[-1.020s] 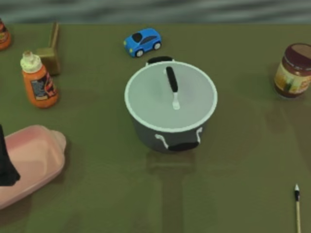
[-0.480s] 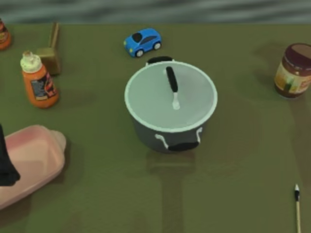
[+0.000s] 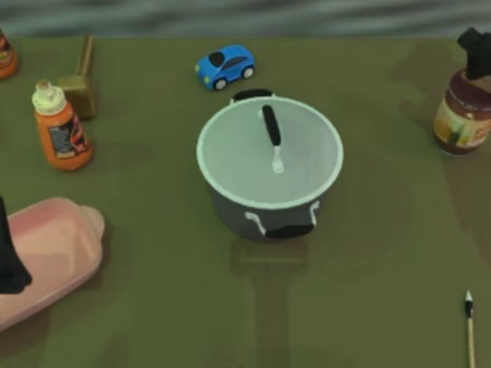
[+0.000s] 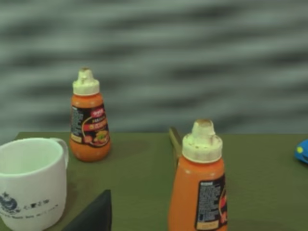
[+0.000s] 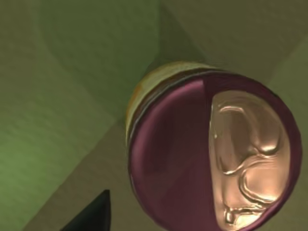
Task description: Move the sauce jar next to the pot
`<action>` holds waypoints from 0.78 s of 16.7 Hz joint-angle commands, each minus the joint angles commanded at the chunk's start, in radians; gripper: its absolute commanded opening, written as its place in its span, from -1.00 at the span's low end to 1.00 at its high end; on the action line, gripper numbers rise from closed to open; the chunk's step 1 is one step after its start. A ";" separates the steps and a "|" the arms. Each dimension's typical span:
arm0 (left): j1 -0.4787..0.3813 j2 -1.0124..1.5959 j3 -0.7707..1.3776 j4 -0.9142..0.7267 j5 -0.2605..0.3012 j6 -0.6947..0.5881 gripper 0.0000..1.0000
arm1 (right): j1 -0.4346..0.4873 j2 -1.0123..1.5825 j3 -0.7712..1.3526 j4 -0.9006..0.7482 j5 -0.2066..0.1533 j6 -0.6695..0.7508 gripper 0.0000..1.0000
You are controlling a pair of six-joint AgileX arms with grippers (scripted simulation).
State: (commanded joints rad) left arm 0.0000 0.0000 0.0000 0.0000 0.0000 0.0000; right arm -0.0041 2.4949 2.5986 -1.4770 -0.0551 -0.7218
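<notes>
two arms share this desk (image 3: 153, 307), but only the right one is placed for the job. the short round glass sauce jar with the dark brown-red lid and yellow-and-red label (image 3: 462, 113) stands upright at the far right of the desk, well apart from the large round dark grey cooking pot with the pale grey-white lid and black bar handle (image 3: 269, 165), which sits in the middle. the right pincer (image 3: 476, 52) shows as a dark shape right at the jar's far upper edge, overlapping the lid in the top view; in the right wrist view the jar's lid (image 5: 211, 154) fills the picture directly below the camera. whether its fingers are spread or closed i cannot tell, and no grip on the jar is visible.

the relation that matters: the jar lies straight beneath the right pincer, its long axis vertical, so a descent along that axis looks like the way in, with the pot then off to the left. the left pincer (image 3: 11, 264) sits idle at the near left edge over a pink rounded container (image 3: 54, 245), far from the jar, its fingers likewise unreadable. the jar is not yet moved.
</notes>
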 joint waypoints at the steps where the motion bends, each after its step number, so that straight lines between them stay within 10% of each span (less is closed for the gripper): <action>1: 0.000 0.000 0.000 0.000 0.000 0.000 1.00 | 0.001 0.055 0.053 -0.032 -0.002 -0.017 1.00; 13: 0.000 0.000 0.000 0.000 0.000 0.000 1.00 | 0.003 0.197 0.172 -0.099 -0.007 -0.062 1.00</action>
State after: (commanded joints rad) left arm 0.0000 0.0000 0.0000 0.0000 0.0000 0.0000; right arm -0.0011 2.6923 2.7706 -1.5762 -0.0616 -0.7838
